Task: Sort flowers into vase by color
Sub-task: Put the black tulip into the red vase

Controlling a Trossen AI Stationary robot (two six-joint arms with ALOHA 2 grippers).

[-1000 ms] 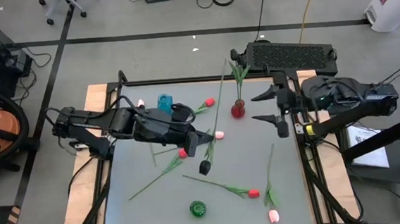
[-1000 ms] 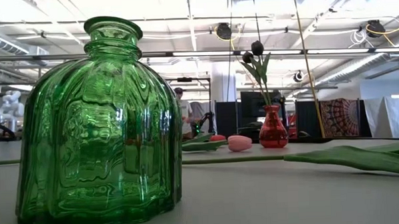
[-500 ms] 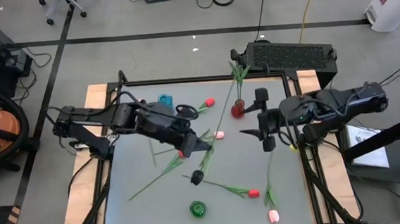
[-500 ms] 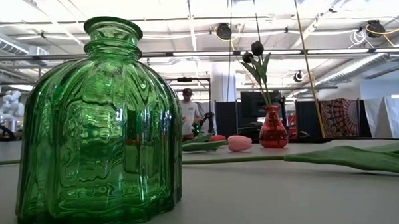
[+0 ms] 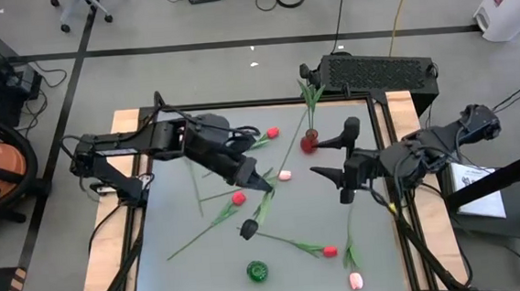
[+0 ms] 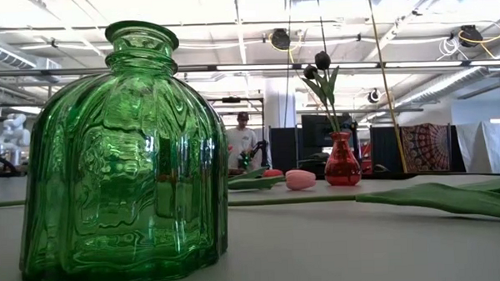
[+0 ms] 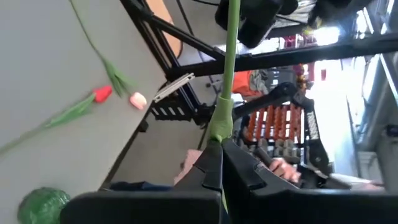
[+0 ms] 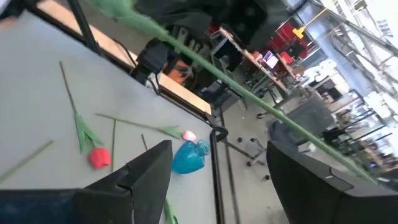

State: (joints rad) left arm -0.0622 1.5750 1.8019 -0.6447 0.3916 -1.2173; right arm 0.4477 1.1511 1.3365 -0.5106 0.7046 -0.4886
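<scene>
Left hand (image 5: 261, 184), black tulip (image 5: 246, 227), green stem

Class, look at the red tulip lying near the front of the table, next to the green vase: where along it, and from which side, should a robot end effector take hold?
Grip the red tulip on its bare stem, well back from the bud, coming straight down from above. It lies flat on the table, so only the top is free, and the thin stem suits a narrow pinch with the fingers set across it.

Green ribbed glass vase (image 6: 121, 157); small red vase (image 6: 342, 162); blue vase (image 8: 188, 156); pink tulip (image 5: 285, 174), red tulip (image 5: 239, 198), black tulip (image 5: 246, 228); grey table (image 5: 377, 238).
</scene>
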